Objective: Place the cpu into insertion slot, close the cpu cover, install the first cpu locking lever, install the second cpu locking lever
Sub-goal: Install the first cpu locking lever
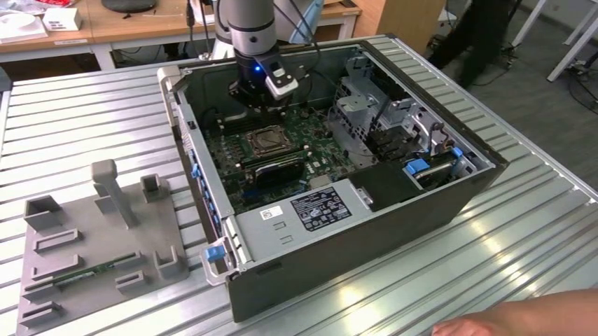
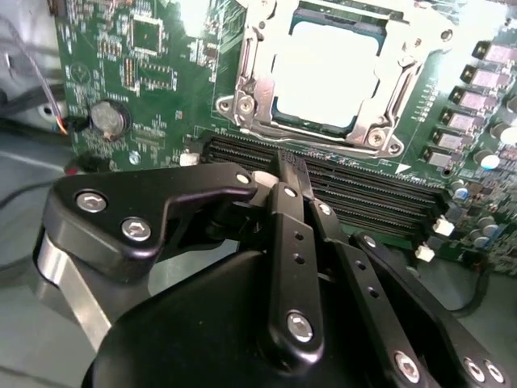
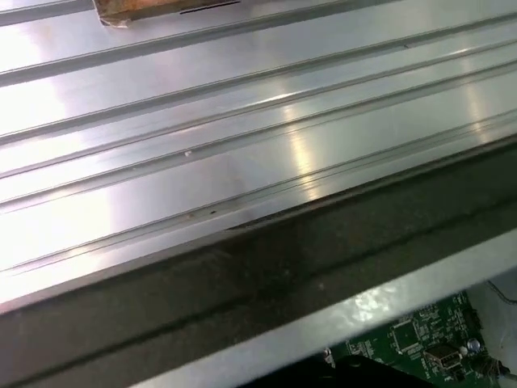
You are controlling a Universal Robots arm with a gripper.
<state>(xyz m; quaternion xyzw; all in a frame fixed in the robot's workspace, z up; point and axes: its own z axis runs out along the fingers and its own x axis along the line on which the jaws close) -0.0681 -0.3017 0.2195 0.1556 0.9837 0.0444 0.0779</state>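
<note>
Inside the open computer case (image 1: 439, 203), the gripper (image 2: 292, 174) hangs just over the memory slots (image 2: 355, 190), fingers pressed together and holding nothing. Just beyond, the cpu (image 2: 327, 74) lies in the insertion slot (image 2: 242, 105) under the closed cpu cover (image 2: 397, 81).

Arm (image 1: 245, 24): grey cylindrical segment; black wrist section below with a small blue light.
Wrist module (image 1: 281, 83): white box, side-mounted.
Gripper (image 2: 292, 174): black linkage bars, silver screw heads, polished metal collar at base.

Cpu (image 2: 323, 73) in insertion slot (image 2: 257, 77)
</note>
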